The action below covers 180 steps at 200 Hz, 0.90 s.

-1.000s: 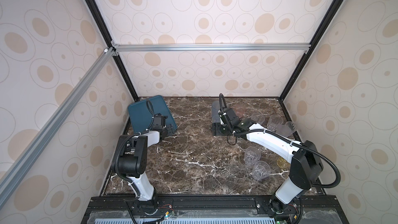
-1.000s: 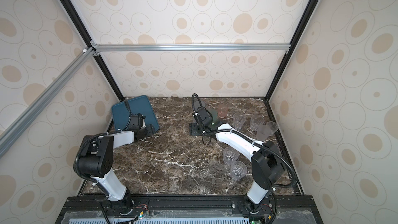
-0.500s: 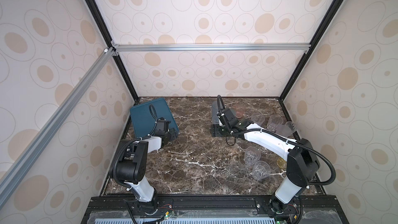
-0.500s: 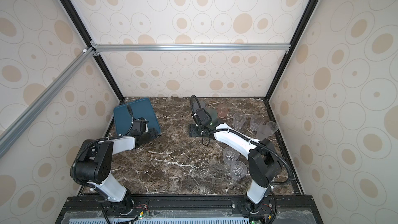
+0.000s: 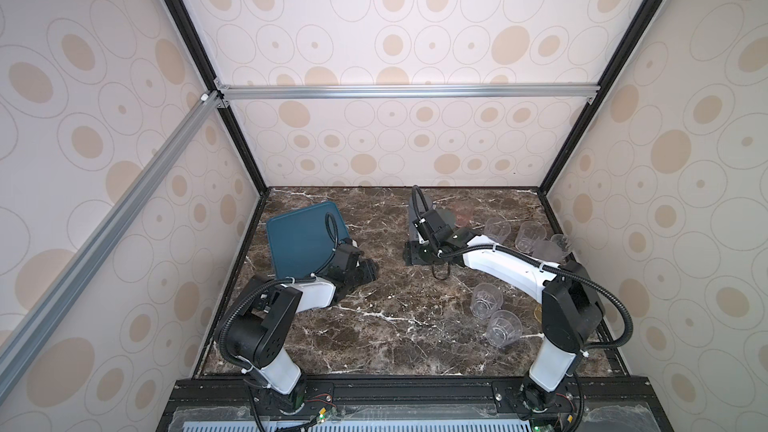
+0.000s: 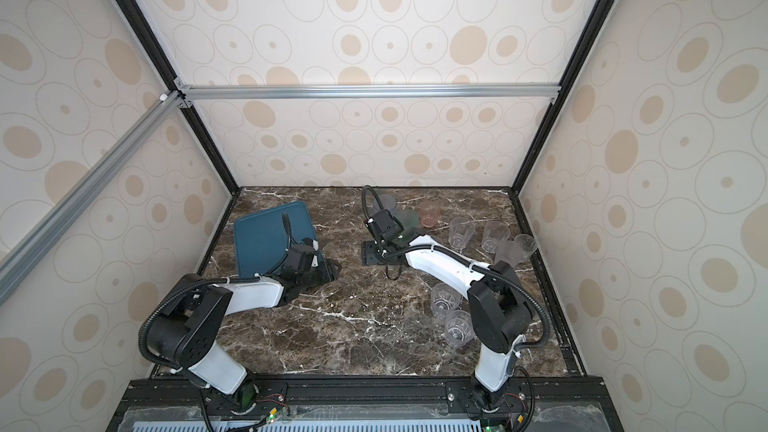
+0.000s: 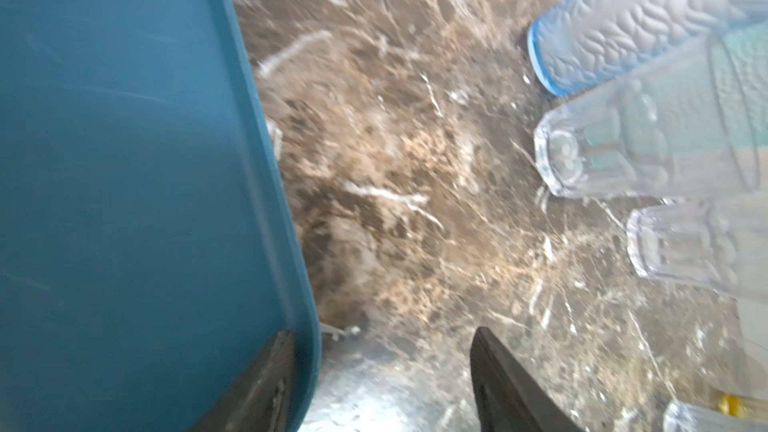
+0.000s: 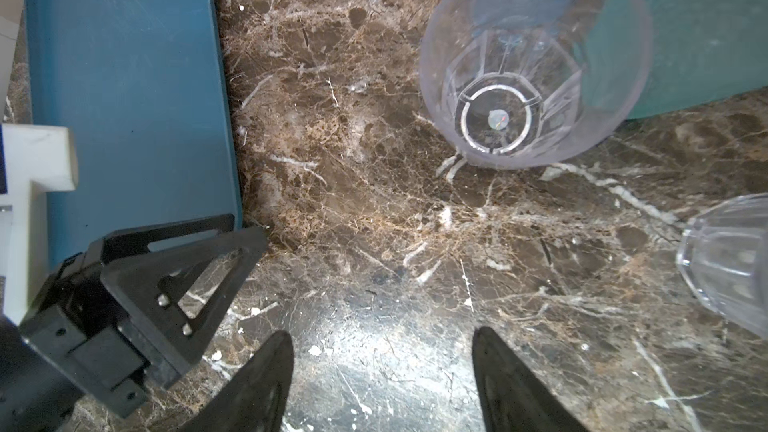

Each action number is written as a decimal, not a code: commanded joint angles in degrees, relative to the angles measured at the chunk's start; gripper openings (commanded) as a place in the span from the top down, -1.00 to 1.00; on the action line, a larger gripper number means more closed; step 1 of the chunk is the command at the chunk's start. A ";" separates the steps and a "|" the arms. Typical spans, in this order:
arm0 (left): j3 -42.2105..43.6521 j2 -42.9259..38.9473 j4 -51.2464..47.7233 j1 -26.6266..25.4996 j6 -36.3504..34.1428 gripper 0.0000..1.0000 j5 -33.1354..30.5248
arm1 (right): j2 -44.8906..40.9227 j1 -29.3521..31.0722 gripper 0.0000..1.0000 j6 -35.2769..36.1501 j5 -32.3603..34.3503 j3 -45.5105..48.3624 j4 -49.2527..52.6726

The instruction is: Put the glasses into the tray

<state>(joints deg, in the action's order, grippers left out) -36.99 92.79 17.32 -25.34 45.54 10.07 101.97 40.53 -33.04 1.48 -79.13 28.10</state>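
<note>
The teal-blue tray lies at the back left of the marble table. My left gripper is open at the tray's near right corner. One finger lies over the tray's rim and the other over the table. My right gripper is open and empty over bare marble mid-table. A clear glass stands ahead of it, with a teal-green one behind. Pink, grey and clear glasses stand at the back right.
Two clear glasses stand near the right arm's base. Patterned walls with black posts close in the table on three sides. Bare marble lies between the arms. In the right wrist view the left gripper sits at the tray's corner.
The left gripper has moved right and toward the front. The tray has slid and turned the same way. The left jaws have narrowed a little. The right arm has barely moved.
</note>
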 commanded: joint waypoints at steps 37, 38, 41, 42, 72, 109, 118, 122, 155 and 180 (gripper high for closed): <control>-7.22 -9.08 -17.60 4.52 -8.77 -0.38 -6.57 | 5.65 3.89 -0.39 -4.14 -0.96 -5.01 1.94; -7.30 -9.23 -17.77 4.78 -8.92 -0.38 -6.61 | 5.76 4.00 -0.39 -4.23 -0.95 -5.08 1.99; -7.38 -9.60 -18.19 5.63 -9.29 -0.38 -6.70 | 6.11 4.14 -0.37 -4.55 -0.93 -5.45 2.09; -7.43 -9.67 -18.33 5.91 -9.49 -0.38 -6.71 | 6.21 4.22 -0.37 -4.65 -0.94 -5.52 2.07; -6.85 -12.67 -20.10 13.21 -13.55 -0.37 -8.06 | 10.05 5.76 -0.26 -6.83 -0.42 -7.38 0.84; -5.52 -17.68 -19.60 16.29 -15.50 -0.38 -13.58 | 17.73 8.27 -0.17 -7.06 -0.69 -15.16 3.93; -5.20 -18.87 -19.39 16.33 -15.83 -0.39 -15.04 | 19.28 9.00 -0.15 -6.81 -0.28 -17.04 4.27; -5.02 -19.26 -19.22 16.46 -15.92 -0.39 -15.62 | 20.15 9.29 -0.15 -6.64 -0.17 -17.98 4.49; -3.18 -22.26 -18.22 16.64 -15.99 -0.42 -17.77 | 26.56 11.11 -0.07 -4.34 1.14 -26.00 8.05; -1.51 -24.05 -16.73 16.73 -15.65 -0.44 -17.75 | 30.68 11.51 0.04 -2.29 1.47 -31.43 10.34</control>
<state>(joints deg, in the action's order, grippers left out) -40.10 70.50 -0.38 -8.97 30.81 -5.50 129.25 51.77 -37.21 1.50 -105.84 33.71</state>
